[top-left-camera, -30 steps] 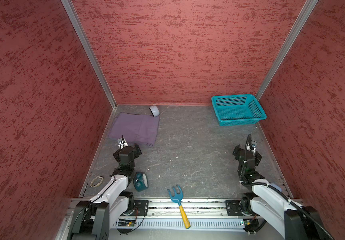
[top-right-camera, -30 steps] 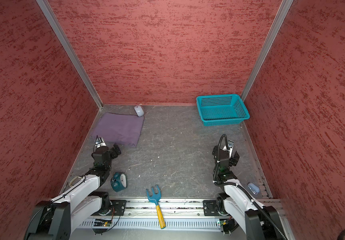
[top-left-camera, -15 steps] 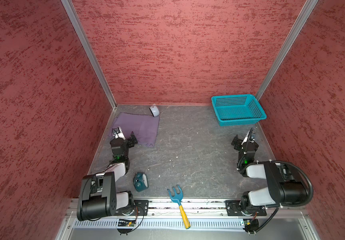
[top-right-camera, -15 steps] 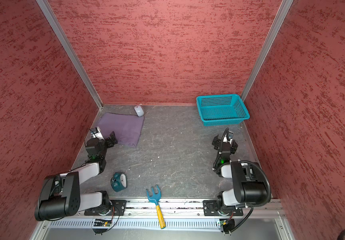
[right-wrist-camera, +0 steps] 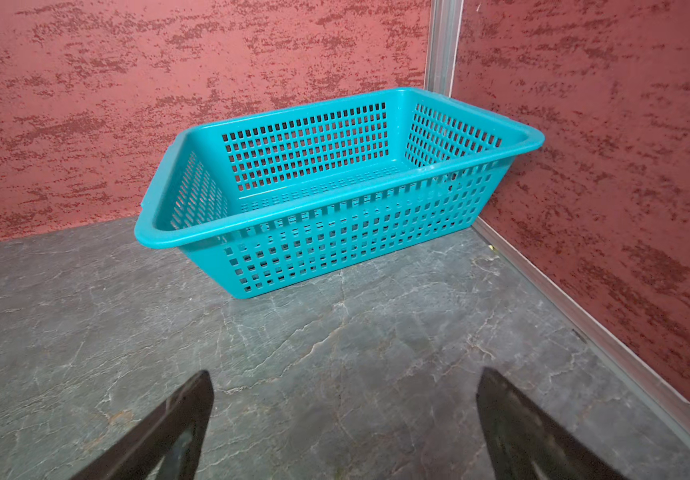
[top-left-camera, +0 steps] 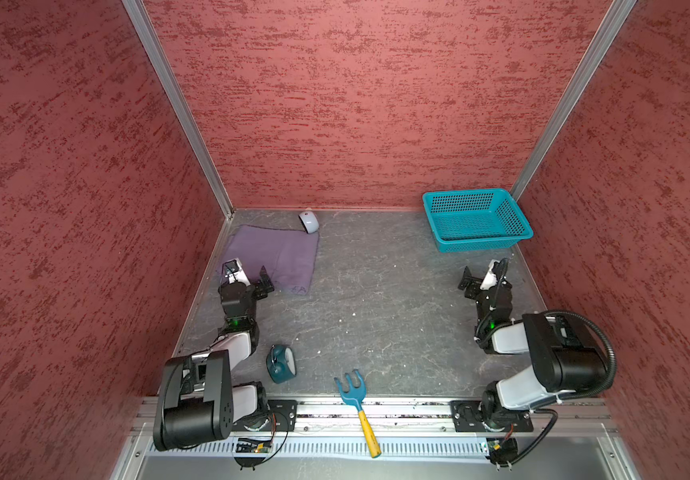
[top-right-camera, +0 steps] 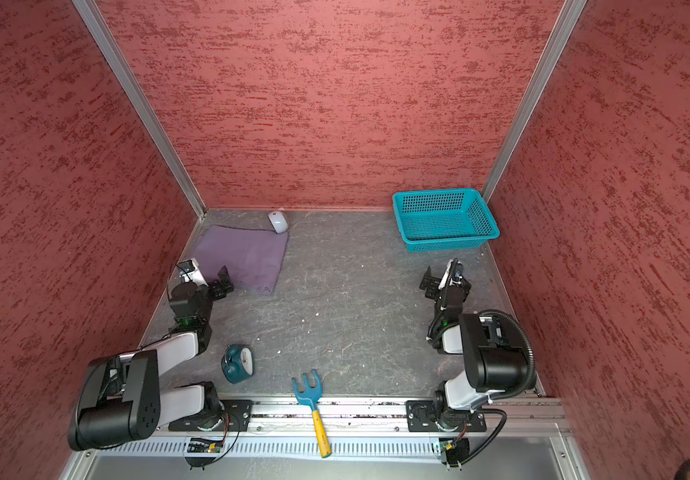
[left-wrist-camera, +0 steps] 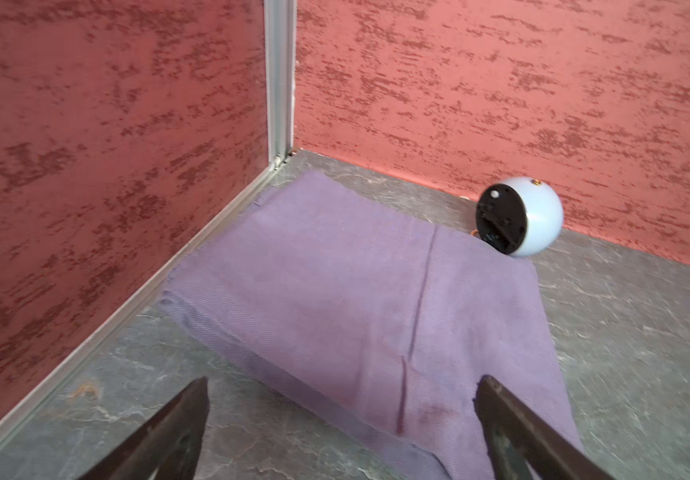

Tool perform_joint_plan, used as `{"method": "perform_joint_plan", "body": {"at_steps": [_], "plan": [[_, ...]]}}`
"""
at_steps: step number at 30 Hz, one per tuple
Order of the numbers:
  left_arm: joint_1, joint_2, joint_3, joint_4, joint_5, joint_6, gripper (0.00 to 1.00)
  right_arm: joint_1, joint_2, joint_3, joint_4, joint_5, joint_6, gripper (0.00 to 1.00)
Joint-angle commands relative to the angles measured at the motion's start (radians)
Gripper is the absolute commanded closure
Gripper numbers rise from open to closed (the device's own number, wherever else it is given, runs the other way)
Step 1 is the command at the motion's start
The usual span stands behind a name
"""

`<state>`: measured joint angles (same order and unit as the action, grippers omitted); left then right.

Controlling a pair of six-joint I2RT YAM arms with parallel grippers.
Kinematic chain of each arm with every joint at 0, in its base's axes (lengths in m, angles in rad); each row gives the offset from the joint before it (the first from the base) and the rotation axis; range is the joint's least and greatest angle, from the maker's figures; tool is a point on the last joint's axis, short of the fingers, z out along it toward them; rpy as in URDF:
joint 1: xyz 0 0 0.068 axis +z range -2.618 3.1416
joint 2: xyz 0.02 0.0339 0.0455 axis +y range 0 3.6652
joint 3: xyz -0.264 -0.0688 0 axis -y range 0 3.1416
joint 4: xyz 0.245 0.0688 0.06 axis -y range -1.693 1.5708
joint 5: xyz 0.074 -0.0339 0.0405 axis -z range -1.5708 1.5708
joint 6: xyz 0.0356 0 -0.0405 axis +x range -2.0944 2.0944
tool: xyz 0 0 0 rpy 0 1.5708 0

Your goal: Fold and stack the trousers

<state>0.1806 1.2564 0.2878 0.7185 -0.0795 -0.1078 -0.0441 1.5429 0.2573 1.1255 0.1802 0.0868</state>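
Left wrist view, folded trousers [left-wrist-camera: 356, 299] in corner, left gripper [left-wrist-camera: 342, 386] spread wide at their edge, right gripper [right-wrist-camera: 345, 374] spread wide facing basket [right-wrist-camera: 335, 232]

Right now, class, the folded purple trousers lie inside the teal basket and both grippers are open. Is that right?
No. The trousers lie folded on the table in its far left corner, not inside the teal basket, as the left wrist view shows. The left gripper and right gripper are open.

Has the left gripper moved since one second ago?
Yes. The left gripper went away from the teal clock, toward the back wall, up to the trousers.
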Motion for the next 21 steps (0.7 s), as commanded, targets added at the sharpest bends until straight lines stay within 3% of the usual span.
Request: {"method": "perform_joint_plan", "body": {"at_steps": [1,3,5,6,8,10,12,13,15,21], "plan": [[-0.007,-0.005,0.002,0.009,0.027,-0.049,0.01,-0.005,0.002,0.017,0.043,-0.028,-0.029,0.01],[-0.016,0.042,-0.009,0.098,0.094,-0.086,0.01,-0.005,0.001,0.016,0.042,-0.028,-0.028,0.01],[-0.072,0.090,0.054,0.043,-0.050,-0.040,0.01,-0.005,0.001,0.016,0.044,-0.028,-0.030,0.01],[-0.074,0.152,0.060,0.113,-0.059,-0.039,0.01,-0.005,0.001,0.014,0.043,-0.028,-0.031,0.01],[-0.143,0.172,0.079,0.084,-0.081,0.030,0.01,-0.004,0.002,0.015,0.043,-0.029,-0.031,0.01],[-0.169,0.303,0.010,0.388,0.024,0.117,0.01,-0.005,0.001,0.016,0.043,-0.031,-0.032,0.01],[-0.158,0.249,0.035,0.243,0.063,0.091,0.01,-0.004,0.001,0.017,0.040,-0.032,-0.033,0.01],[-0.136,0.290,0.042,0.297,0.115,0.097,0.01,-0.003,0.003,0.020,0.035,-0.036,-0.035,0.01],[-0.141,0.275,0.082,0.197,0.136,0.108,0.01,-0.005,0.004,0.034,0.010,-0.048,-0.033,0.01],[-0.151,0.277,0.094,0.160,0.138,0.125,0.01,-0.008,-0.002,0.022,0.026,-0.058,-0.034,0.01]]}}
